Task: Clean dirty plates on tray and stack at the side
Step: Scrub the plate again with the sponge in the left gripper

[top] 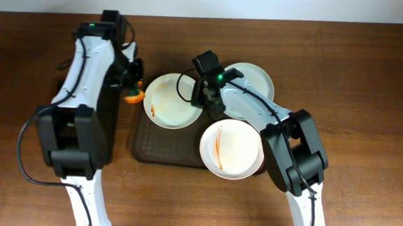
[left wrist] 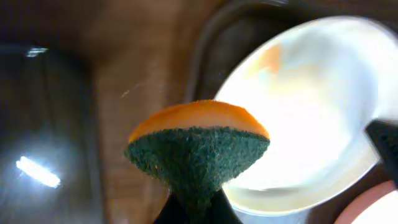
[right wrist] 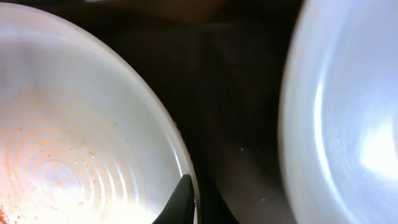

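The dark brown tray (top: 158, 149) holds a white plate (top: 168, 100) with a small orange-red streak at its left. A white plate (top: 254, 77) lies at the back right. A white plate (top: 232, 150) with a long sauce streak overhangs the tray's front right. My left gripper (top: 134, 88) is shut on an orange and green sponge (left wrist: 199, 149), just left of the first plate (left wrist: 311, 106). My right gripper (top: 204, 103) is shut on that plate's right rim (right wrist: 74, 143), one finger inside the rim (right wrist: 186, 199).
A narrow black tray (left wrist: 43, 124) lies left of the brown tray, under my left arm. Another plate (right wrist: 348, 124) sits close to the right of my right gripper. Bare wooden table (top: 370, 102) stretches to the right.
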